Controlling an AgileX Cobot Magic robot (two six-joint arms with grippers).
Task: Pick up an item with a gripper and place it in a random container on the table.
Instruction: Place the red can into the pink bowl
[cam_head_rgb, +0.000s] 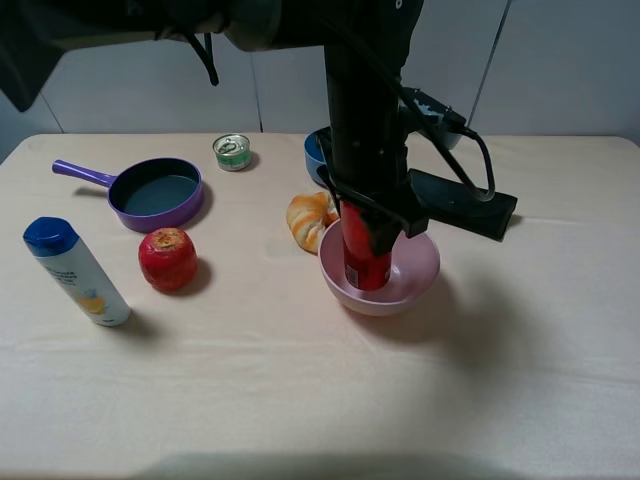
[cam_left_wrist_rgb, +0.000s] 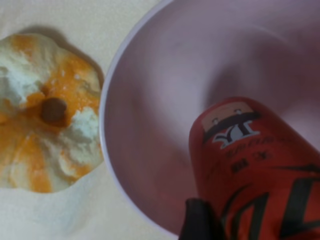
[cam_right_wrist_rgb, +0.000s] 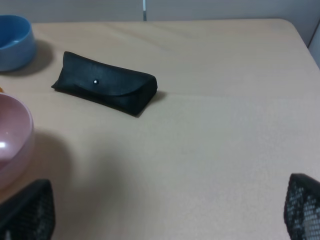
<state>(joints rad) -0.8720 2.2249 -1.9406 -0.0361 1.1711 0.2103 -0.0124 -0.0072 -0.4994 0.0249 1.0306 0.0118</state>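
The red soda can (cam_head_rgb: 367, 255) stands upright inside the pale pink bowl (cam_head_rgb: 425, 270) at the middle of the table (cam_head_rgb: 300, 400). My left gripper (cam_head_rgb: 372, 215) comes down from above and is shut on the can's upper part, hiding its top. In the left wrist view the can (cam_left_wrist_rgb: 250, 165) sits low in the bowl (cam_left_wrist_rgb: 150, 100), with one black fingertip (cam_left_wrist_rgb: 200, 222) against its side. My right gripper (cam_right_wrist_rgb: 165, 215) is open and empty above bare cloth; it does not show in the exterior high view.
A bread roll (cam_head_rgb: 310, 218) lies against the bowl's left side. A blue bowl (cam_head_rgb: 316, 150) stands behind it and a black case (cam_head_rgb: 465, 203) lies right of the arm. A purple pan (cam_head_rgb: 157, 192), green tin (cam_head_rgb: 232, 152), apple (cam_head_rgb: 167, 258) and bottle (cam_head_rgb: 77, 272) are at the left.
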